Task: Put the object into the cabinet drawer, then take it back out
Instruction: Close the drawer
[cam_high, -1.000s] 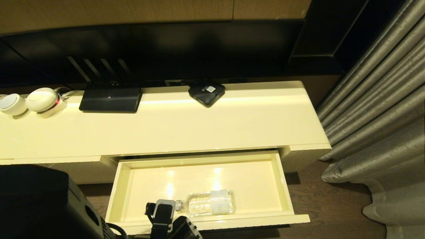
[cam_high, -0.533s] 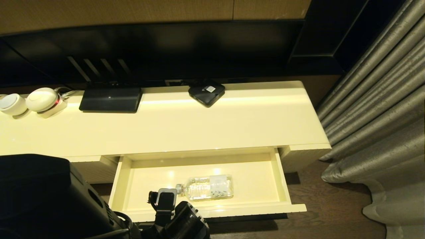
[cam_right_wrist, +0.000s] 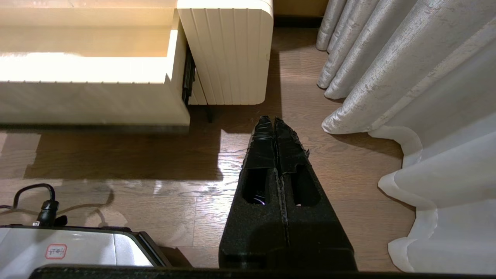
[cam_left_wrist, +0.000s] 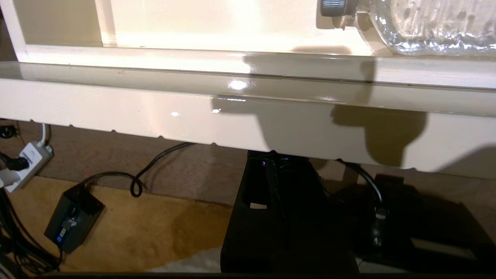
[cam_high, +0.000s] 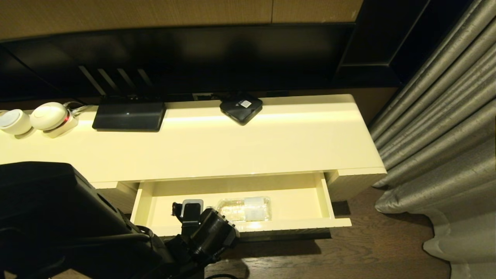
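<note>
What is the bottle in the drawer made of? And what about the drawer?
The bottle looks like thin clear plastic: you can see through it, and its sides are ridged and crinkly. The drawer is glossy cream, probably painted or lacquered wood or board; lamp glare shines off it, but what lies under the coating cannot be told.

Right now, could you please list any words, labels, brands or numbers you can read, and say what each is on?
None can be read.
bottle label: bluish print, blurred.
black square box sticker: too small.
white case red-bordered sticker: characters too small.
black adapter blue label: unreadable.
</note>
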`<state>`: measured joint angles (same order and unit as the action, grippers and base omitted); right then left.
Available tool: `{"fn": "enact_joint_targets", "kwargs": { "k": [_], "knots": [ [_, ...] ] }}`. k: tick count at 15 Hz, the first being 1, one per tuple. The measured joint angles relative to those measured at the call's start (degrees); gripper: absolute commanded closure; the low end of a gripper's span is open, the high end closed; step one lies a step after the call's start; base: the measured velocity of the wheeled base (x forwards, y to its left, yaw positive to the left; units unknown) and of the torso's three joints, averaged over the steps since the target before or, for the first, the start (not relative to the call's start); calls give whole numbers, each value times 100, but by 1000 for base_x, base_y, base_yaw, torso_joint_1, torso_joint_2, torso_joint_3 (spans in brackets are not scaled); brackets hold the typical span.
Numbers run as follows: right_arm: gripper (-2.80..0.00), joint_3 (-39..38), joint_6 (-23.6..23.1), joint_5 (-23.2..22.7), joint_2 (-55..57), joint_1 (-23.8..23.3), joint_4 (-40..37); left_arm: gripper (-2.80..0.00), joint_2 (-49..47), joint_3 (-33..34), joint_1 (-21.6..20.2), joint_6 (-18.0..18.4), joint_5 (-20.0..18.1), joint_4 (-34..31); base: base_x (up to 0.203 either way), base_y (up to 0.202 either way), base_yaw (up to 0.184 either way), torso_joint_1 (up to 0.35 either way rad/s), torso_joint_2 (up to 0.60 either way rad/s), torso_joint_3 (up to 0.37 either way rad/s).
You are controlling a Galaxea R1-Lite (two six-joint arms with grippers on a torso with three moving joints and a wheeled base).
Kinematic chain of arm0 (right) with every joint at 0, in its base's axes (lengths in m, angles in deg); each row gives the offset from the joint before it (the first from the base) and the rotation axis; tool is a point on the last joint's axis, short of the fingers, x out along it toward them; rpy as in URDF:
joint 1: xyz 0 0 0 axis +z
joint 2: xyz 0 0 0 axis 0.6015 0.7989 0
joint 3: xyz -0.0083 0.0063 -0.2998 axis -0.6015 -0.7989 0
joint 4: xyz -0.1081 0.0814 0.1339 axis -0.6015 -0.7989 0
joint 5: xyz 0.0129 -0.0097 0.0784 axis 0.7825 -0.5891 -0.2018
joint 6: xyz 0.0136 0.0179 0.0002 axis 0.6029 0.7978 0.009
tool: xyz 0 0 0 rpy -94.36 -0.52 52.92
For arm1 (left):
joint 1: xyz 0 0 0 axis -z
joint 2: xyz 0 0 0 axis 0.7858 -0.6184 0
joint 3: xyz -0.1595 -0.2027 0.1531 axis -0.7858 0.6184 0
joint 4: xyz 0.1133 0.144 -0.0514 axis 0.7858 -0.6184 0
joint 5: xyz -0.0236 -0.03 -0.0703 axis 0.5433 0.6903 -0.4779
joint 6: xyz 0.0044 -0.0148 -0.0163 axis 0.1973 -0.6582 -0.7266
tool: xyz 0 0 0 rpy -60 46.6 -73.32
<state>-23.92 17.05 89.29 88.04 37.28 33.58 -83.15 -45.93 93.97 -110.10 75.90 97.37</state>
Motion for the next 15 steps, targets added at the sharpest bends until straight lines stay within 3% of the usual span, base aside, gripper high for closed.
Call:
{"fn": "enact_joint_targets", "kwargs": {
  "k": [8, 15],
  "knots": [
    [0, 0, 0, 5, 0, 2, 0, 0, -100, -824, -563, 676, -26, 85, 0, 0, 0, 0, 0, 0],
    [0, 0, -1, 5, 0, 2, 0, 0, -237, -1301, -813, 892, -23, 104, 0, 0, 0, 0, 0, 0]
  ]
}}
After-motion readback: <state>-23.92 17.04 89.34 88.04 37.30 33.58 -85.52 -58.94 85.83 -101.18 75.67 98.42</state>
